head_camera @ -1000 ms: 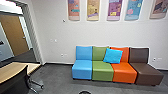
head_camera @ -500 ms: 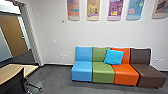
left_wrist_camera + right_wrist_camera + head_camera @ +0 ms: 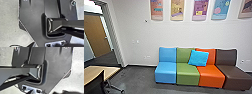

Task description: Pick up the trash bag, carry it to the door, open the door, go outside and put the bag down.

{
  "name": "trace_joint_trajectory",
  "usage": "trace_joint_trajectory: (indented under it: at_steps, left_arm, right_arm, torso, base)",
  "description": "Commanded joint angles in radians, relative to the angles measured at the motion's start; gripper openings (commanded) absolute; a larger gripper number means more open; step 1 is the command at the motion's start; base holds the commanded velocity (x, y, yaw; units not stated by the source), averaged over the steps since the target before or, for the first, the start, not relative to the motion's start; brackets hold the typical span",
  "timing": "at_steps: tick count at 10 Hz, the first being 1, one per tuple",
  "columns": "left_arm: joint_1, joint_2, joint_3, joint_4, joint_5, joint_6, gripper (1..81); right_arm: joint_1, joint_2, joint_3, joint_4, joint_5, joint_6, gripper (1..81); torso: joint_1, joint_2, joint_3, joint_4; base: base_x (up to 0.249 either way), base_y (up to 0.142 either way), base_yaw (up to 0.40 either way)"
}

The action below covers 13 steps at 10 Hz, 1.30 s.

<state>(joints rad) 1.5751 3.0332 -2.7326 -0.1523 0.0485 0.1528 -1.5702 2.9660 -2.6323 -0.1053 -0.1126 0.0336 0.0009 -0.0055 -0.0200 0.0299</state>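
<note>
Where the wall (image 3: 139, 32) opens — a brown door (image 3: 97, 36) stands beyond a table (image 3: 110, 71).

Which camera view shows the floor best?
The head view: it shows the floor stretching from the desk to the coloured seats. Both wrist views show pale patches of it beside the robot's dark plate.

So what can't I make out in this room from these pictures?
Head view, blurred: the wording on the posters; the top edge cuts off their upper parts.
Head view, cut off by the left edge: part of the table and chair.
Head view, hidden by the cushion: parts of the green and orange backrests.
</note>
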Motion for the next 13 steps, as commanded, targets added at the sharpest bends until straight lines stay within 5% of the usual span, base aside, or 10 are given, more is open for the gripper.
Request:
trace_joint_trajectory:
  at_steps: [1,13]
  left_arm:
    - [-0.031,-0.003,-0.003,0.010,0.065,0.001,81.1]
    - [-0.030,-0.008,-0.003,0.008,0.065,0.002,81.1]
  right_arm:
    - [0.040,0.003,0.009,-0.010,-0.065,-0.008,81.1]
    - [0.045,0.004,0.009,-0.010,-0.065,-0.008,81.1]
  torso:
    - [0.000,0.000,0.000,0.000]
    - [0.000,0.000,0.000,0.000]
  base:
    - [0.138,0.000,0.000]
    - [0.128,0.000,0.000]
